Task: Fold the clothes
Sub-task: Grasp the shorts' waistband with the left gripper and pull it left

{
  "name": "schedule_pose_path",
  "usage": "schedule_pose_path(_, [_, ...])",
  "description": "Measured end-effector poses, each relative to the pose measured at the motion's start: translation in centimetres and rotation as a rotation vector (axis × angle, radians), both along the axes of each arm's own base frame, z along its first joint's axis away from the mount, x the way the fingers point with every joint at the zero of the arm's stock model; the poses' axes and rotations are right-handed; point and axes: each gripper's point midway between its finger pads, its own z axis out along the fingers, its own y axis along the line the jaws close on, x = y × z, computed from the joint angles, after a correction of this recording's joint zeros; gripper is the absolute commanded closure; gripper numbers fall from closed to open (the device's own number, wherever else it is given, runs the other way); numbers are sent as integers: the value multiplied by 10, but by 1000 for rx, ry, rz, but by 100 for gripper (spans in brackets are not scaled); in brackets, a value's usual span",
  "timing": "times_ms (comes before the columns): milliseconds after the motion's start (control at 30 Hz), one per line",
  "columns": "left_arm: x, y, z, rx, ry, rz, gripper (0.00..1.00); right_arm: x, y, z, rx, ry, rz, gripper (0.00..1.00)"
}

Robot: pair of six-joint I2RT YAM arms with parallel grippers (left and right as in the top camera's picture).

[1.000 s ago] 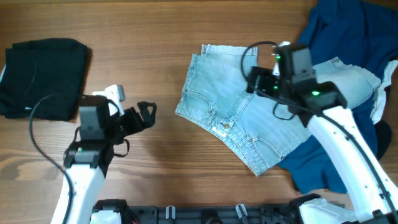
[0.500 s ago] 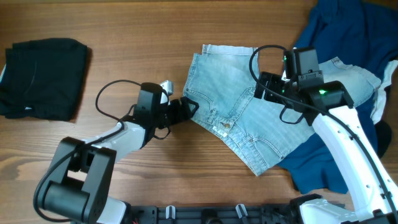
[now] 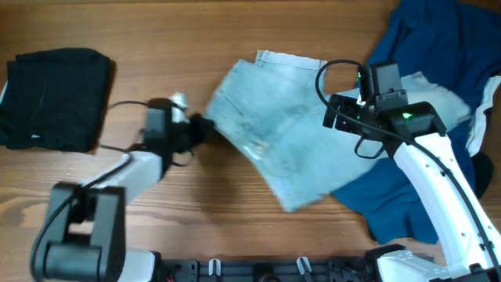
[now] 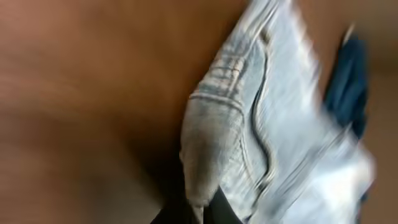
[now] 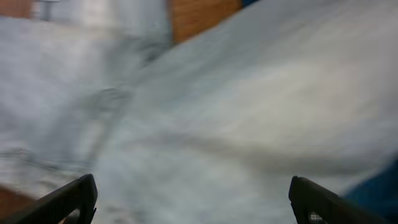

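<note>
The clothes, pale light-blue denim shorts, lie spread and motion-blurred at the table's middle. My left gripper is shut on their left edge. In the left wrist view a bunched, stitched fold of the shorts runs down into the closed left gripper. My right gripper hovers open over the right part of the shorts. In the right wrist view the shorts fill the frame, and the right gripper shows wide-apart fingertips with only cloth below them.
A folded black garment lies at the far left. A big dark-blue garment covers the right side, reaching under the shorts, with a pale cloth on it. Bare wooden table lies in front.
My left arm swung right to the shorts' left edge, shut on it, then drew back left, dragging the shorts leftward. The right arm barely moved and stayed open.
</note>
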Motion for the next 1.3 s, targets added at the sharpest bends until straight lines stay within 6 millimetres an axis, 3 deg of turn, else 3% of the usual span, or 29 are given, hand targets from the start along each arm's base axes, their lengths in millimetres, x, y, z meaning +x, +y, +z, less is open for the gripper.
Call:
schedule_pose_path(33, [12, 22, 14, -1, -38, 58, 96, -1, -4, -1, -2, 8, -13, 0])
schedule_pose_path(67, [36, 67, 45, 4, -126, 171, 74, -2, -15, -2, -7, 17, -42, 0])
schedule_pose_path(100, [48, 93, 66, 8, -179, 229, 33, -3, -18, -2, -8, 22, -53, 0])
schedule_pose_path(133, [56, 112, 83, 19, -226, 267, 0, -3, -22, -3, -9, 28, -64, 0])
schedule_pose_path(167, [64, 132, 105, 22, -284, 307, 0, -3, -27, -3, -9, 28, -79, 0])
schedule_pose_path(233, [65, 148, 126, 16, -321, 329, 0, -3, -31, -3, -9, 29, -92, 0])
schedule_pose_path(267, [60, 146, 124, 2, -284, 320, 0, -4, -32, -4, -11, 35, -93, 0])
schedule_pose_path(333, [32, 129, 89, -47, -71, 290, 0, -8, -32, -5, -15, 52, -89, 0])
schedule_pose_path(367, [18, 122, 74, -60, 18, 281, 0, -11, -33, -7, -22, 66, -91, 5])
schedule_pose_path(433, [-17, 107, 45, -81, 219, 269, 0, -17, -36, -9, -35, 88, -101, 22])
schedule_pose_path(500, [-47, 93, 27, -82, 380, 252, 0, -20, -42, -11, -34, 104, -130, 59])
schedule_pose_path(533, [-59, 87, 21, -73, 437, 240, 4, -23, -49, -14, -30, 129, -159, 69])
schedule_pose_path(567, [-65, 81, 18, -56, 461, 226, 8, -25, -51, -17, -21, 145, -171, 72])
schedule_pose_path(667, [-73, 65, 12, 18, 486, 174, 16, -34, -54, -32, 20, 238, -167, 72])
schedule_pose_path(800, [-77, 40, 5, 127, 470, 86, 17, -42, -35, -60, 106, 378, -43, 72])
schedule_pose_path(900, [-78, 26, -7, 206, 468, 37, 18, -45, -25, -93, 151, 421, 5, 72])
schedule_pose_path(1100, [-80, 21, -21, 245, 487, 17, 14, -53, -23, -151, 160, 415, 4, 73])
schedule_pose_path(1200, [-81, 22, -26, 251, 503, 17, 13, -52, -34, -159, 130, 399, -55, 68])
schedule_pose_path(1267, [-81, 22, -26, 251, 507, 17, 10, -51, -61, -161, 90, 391, -152, 64])
schedule_pose_path(1300, [-82, 22, -26, 252, 508, 17, 9, -52, -91, -161, 44, 384, -244, 63])
